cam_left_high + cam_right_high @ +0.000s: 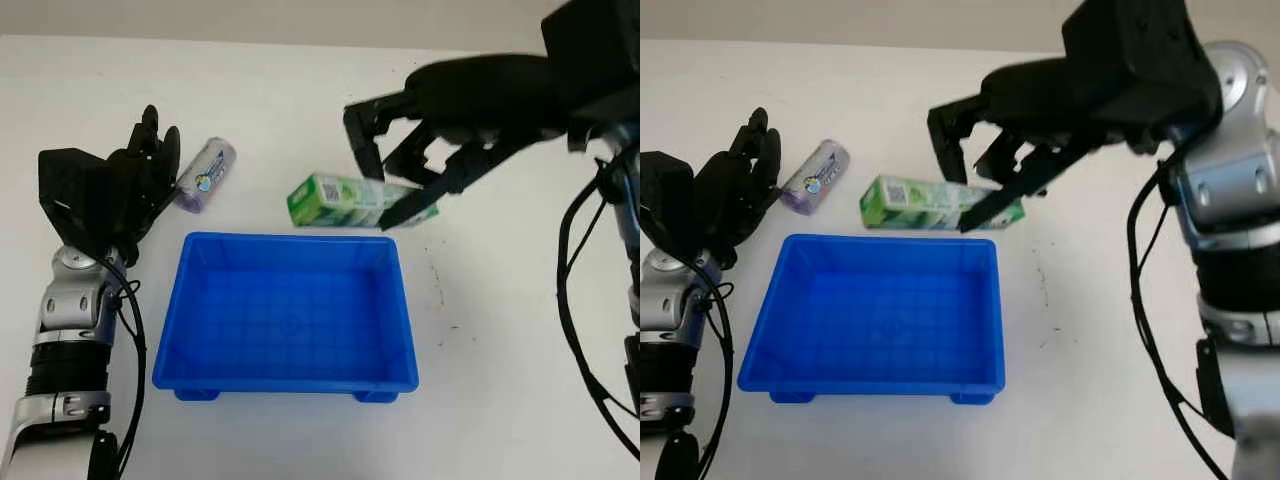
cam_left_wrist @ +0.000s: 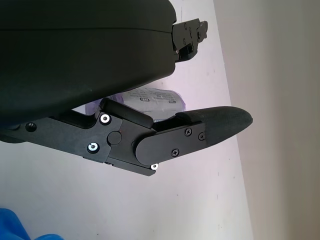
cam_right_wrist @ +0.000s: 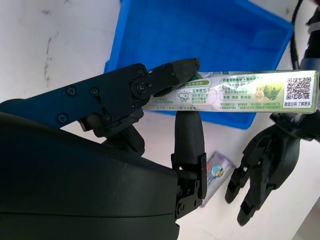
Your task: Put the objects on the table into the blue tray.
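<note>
- The right robot hand (image 1: pixel 975 175) reaches in over the far side of the blue tray (image 1: pixel 205 375), with its black fingers (image 3: pixel 187 137) closed around a green toothpaste box (image 1: pixel 350 200).
- The green toothpaste box sits just beyond the tray's far rim, lying long-side across; it is lifted clear of the white counter (image 1: pixel 500 380).
- In the right wrist view the box (image 3: pixel 250 92) is pinched near one end, and its other end, with a QR code, sticks out free.
- The blue tray stands on the counter near its middle, with nothing lying inside it.
- A small purple roll with a printed label (image 1: pixel 205 175) lies on the counter beyond the tray's far left corner.
- The left robot hand (image 1: pixel 150 165) is just beside that roll, on its left; it is open and holds nothing.
- In the left wrist view the purple roll (image 2: pixel 155 102) shows close behind the hand's black finger (image 2: pixel 215 125).
</note>
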Available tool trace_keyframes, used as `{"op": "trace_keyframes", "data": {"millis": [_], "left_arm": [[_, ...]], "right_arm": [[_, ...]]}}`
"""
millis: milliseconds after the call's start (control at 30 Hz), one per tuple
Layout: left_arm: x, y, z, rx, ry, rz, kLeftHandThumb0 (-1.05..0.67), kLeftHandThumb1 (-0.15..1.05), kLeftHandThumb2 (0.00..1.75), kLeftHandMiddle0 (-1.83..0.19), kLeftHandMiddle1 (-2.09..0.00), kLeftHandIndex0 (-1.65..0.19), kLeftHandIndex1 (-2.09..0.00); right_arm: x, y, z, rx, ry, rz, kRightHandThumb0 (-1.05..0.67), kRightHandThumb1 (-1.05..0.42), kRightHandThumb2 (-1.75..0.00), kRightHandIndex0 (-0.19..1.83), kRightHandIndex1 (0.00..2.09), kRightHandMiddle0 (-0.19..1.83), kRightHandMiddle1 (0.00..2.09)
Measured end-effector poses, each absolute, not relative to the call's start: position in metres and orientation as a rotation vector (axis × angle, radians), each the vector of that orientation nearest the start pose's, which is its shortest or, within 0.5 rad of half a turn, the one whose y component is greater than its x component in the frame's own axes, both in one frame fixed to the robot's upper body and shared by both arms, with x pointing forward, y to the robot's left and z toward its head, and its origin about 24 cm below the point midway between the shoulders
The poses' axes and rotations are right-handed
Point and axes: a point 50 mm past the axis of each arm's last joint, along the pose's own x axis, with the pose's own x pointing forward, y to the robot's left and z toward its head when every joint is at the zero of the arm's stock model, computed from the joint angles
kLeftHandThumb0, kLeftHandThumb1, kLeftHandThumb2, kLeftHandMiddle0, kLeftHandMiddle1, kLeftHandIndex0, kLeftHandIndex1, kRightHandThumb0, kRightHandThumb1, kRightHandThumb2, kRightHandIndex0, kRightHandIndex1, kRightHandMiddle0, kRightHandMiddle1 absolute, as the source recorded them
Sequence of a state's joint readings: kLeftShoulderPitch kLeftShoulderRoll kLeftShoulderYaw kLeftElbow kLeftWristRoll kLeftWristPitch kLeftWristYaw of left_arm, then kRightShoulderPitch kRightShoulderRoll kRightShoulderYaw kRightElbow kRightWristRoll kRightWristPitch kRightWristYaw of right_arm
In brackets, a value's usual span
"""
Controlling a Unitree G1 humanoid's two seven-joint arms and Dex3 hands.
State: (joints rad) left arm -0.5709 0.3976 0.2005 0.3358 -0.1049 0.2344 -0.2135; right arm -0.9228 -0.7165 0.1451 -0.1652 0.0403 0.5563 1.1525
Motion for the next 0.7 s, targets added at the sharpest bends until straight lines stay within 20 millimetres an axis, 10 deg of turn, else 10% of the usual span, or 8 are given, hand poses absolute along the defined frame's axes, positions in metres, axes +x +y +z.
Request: {"op": "trace_keyframes", "data": {"millis": [233, 367, 500, 567, 600, 700], "left_arm": [[0.355, 0.24, 0.144, 0.174, -0.035, -0.022, -0.78, 1.05, 0.68, 0.19, 0.0, 0.19, 0.0], [0.357, 0.235, 0.146, 0.183, -0.048, -0.034, -0.77, 1.05, 0.69, 0.19, 0.0, 0.19, 0.0], [0.357, 0.233, 0.145, 0.178, -0.048, -0.036, -0.77, 1.05, 0.69, 0.19, 0.0, 0.19, 0.0], [0.357, 0.233, 0.145, 0.18, -0.049, -0.034, -0.78, 1.05, 0.69, 0.19, 0.0, 0.19, 0.0], [0.357, 0.233, 0.145, 0.181, -0.049, -0.034, -0.78, 1.05, 0.69, 0.19, 0.0, 0.19, 0.0], [0.356, 0.234, 0.143, 0.183, -0.044, -0.032, -0.77, 1.05, 0.69, 0.19, 0.0, 0.19, 0.0]], "right_arm": [[0.29, -0.123, 0.272, -0.774, -0.042, 1.116, -0.4, -1.05, -0.39, 0.67, 2.09, 0.62, 2.09], [0.282, -0.109, 0.266, -0.732, -0.073, 1.157, -0.42, -1.05, -0.38, 0.98, 2.09, 0.71, 2.09], [0.277, -0.098, 0.262, -0.785, -0.094, 1.146, -0.48, -1.05, -0.32, 0.93, 2.09, 0.31, 2.09], [0.277, -0.096, 0.261, -0.821, -0.104, 1.138, -0.53, -1.05, -0.23, 0.13, 2.07, -0.08, 1.68], [0.277, -0.095, 0.261, -0.853, -0.121, 1.139, -0.56, -1.05, -0.21, -0.06, 1.63, -0.15, 1.3], [0.275, -0.095, 0.262, -0.944, -0.202, 1.163, -0.56, -1.05, -0.18, -0.12, 0.81, -0.1, 0.63]]}}
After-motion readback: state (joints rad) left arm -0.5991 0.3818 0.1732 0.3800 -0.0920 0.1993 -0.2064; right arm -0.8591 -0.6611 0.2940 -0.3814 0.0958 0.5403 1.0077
